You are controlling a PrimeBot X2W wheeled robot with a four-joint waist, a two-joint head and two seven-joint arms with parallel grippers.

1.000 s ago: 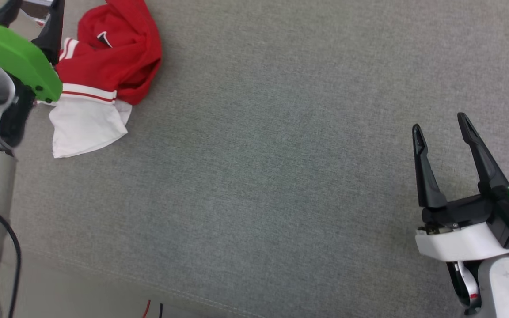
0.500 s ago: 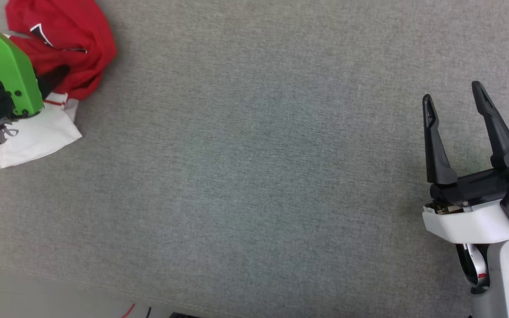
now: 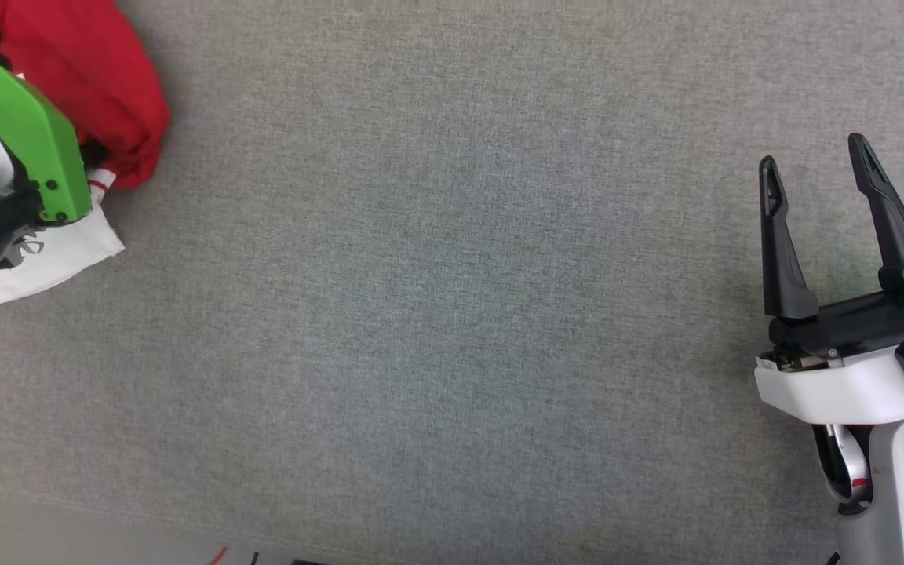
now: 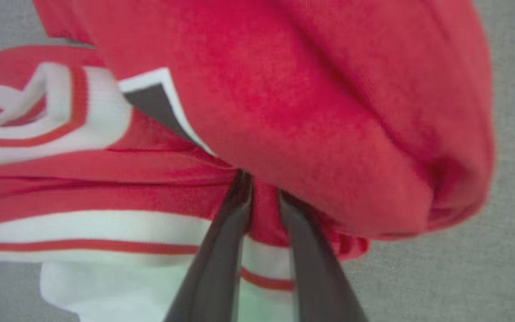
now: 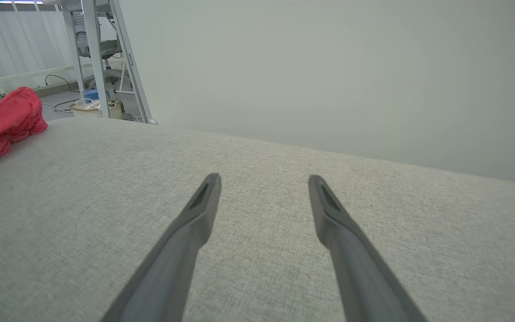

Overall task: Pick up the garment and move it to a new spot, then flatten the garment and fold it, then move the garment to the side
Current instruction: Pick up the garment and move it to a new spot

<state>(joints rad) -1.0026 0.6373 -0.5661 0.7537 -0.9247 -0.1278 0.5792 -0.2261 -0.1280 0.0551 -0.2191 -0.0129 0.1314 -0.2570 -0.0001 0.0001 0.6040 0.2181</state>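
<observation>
The garment [image 3: 118, 86], red with a white sleeve [image 3: 60, 251], lies bunched at the far left of the grey cloth surface [image 3: 452, 298]. In the left wrist view its red folds, striped trim and a black white-edged letter [image 4: 154, 105] are close up. My left gripper [image 4: 262, 185] has its two dark fingers drawn close together, pinching a red fold of the garment [image 4: 311, 116] near the trim. In the head view a green cover [image 3: 28, 133] on the left arm hides those fingers. My right gripper [image 3: 813, 153] stands open over bare cloth at the right, far from the garment [image 5: 2, 123].
The grey surface's near edge [image 3: 107, 526] runs along the bottom of the head view, with thin wires just below it. In the right wrist view a metal frame [image 5: 101, 58], a basket and cables stand beyond the surface's far left edge, and a plain wall rises behind.
The head camera has shifted, so the garment sits further left in the picture. My left wrist has come over the garment's lower edge, its fingers no longer showing beside it. The right gripper stays open.
</observation>
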